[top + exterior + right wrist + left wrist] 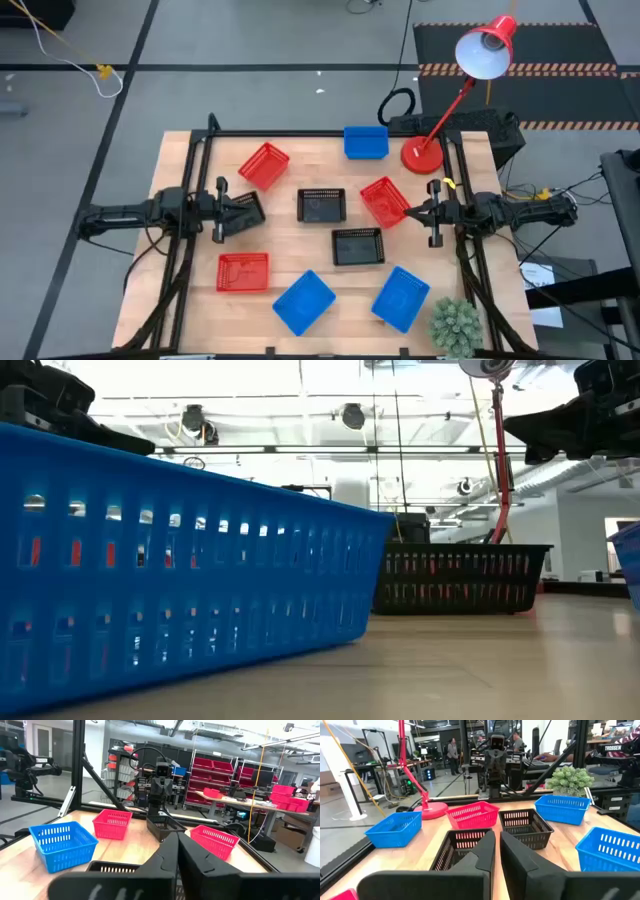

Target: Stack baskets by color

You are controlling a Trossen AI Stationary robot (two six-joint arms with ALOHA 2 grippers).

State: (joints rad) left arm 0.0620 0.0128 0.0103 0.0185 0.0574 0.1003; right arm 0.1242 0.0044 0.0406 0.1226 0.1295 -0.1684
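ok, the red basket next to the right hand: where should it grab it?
Probably the top edge of the wall nearest the right hand, coming down from above. The red basket sits open side up and skewed on the table, so its thin lattice wall suits a pinch. The hand is shut and must open first. The left hand is empty, above a black basket.

A pale wooden worktop [300,265] carries nine baskets, all lying apart: red baskets [265,165] at the back left, right of centre and front left, blue baskets [366,142] at the back edge and two at the front, black baskets [321,204] mid-table. A red lamp base [422,156] stands back right, a small green plant [456,325] front right.
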